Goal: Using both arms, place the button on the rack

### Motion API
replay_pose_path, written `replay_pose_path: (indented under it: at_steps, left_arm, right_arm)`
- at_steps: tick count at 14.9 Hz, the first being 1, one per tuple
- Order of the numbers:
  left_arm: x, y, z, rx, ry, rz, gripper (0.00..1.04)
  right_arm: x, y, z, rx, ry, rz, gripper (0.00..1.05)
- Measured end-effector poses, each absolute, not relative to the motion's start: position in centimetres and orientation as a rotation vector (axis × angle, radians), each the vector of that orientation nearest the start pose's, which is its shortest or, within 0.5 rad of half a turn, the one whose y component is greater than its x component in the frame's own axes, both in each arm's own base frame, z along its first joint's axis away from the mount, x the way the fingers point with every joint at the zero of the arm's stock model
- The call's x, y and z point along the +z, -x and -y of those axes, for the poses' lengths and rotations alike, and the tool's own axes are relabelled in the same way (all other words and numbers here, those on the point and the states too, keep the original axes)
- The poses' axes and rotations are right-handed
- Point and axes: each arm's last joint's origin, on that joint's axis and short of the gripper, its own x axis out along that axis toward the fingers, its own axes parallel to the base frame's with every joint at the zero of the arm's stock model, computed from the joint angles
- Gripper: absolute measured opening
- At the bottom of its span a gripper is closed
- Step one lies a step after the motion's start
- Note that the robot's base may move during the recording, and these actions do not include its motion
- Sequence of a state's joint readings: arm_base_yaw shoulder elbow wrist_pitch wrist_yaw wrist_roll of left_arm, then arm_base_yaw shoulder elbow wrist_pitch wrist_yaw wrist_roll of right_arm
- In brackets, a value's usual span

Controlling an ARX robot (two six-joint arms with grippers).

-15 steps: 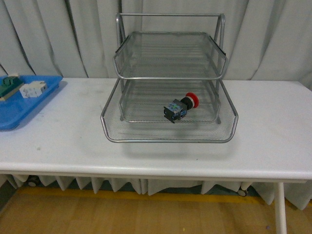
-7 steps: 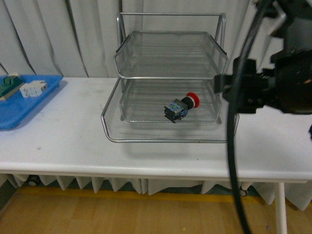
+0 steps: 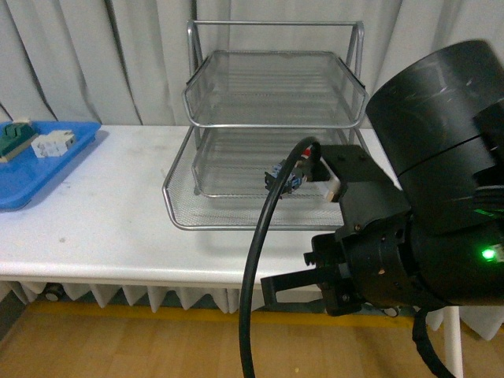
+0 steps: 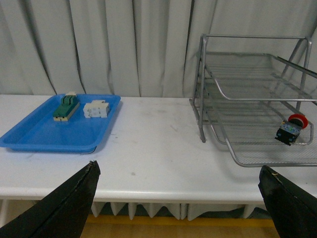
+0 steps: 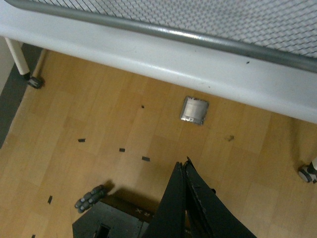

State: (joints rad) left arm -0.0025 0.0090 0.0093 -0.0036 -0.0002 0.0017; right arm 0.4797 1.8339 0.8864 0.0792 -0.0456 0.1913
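Observation:
The button point(image 4: 292, 130), with a red cap on a black and blue body, lies on the pulled-out bottom shelf of the silver wire rack point(image 4: 257, 94). In the front view only a bit of its body point(image 3: 287, 179) shows behind a black cable, inside the rack point(image 3: 272, 118). My left gripper point(image 4: 178, 167) is open and empty, low in front of the table, well left of the rack. My right arm point(image 3: 441, 197) fills the right of the front view, with a green light on. My right gripper point(image 5: 184, 166) is shut on nothing and points at the floor below the table edge.
A blue tray point(image 4: 44, 134) at the table's left holds a white block point(image 4: 95, 108) and a green-and-cream component point(image 4: 66, 106). The white table point(image 3: 118, 228) runs left to right. Small bits of debris and a metal plate point(image 5: 194, 110) lie on the wooden floor.
My right arm has swung in close before the front camera and dropped lower, now covering the rack's right side and most of the button. The button and rack have not moved.

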Motion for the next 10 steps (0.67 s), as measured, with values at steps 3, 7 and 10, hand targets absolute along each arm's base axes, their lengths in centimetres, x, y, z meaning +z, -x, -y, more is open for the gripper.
replay_pose_path:
  at_steps: [3,7,10]
  left_arm:
    - [16.6,-9.8,0.0,-0.002,-0.002,-0.003,0.98]
    - [16.6,-9.8,0.0,-0.002,-0.002,-0.003,0.98]
    - [16.6,-9.8,0.0,-0.002,-0.002,-0.003,0.98]
  right_arm:
    - [11.9,-32.9,-17.4,0.388,0.021,-0.891,0.02]
    - [11.7,-35.9,-16.9,0.311,0.025,-0.916,0.02]
    - [12.6,-37.3,-15.8,0.275,0.009,-0.898,0.02]
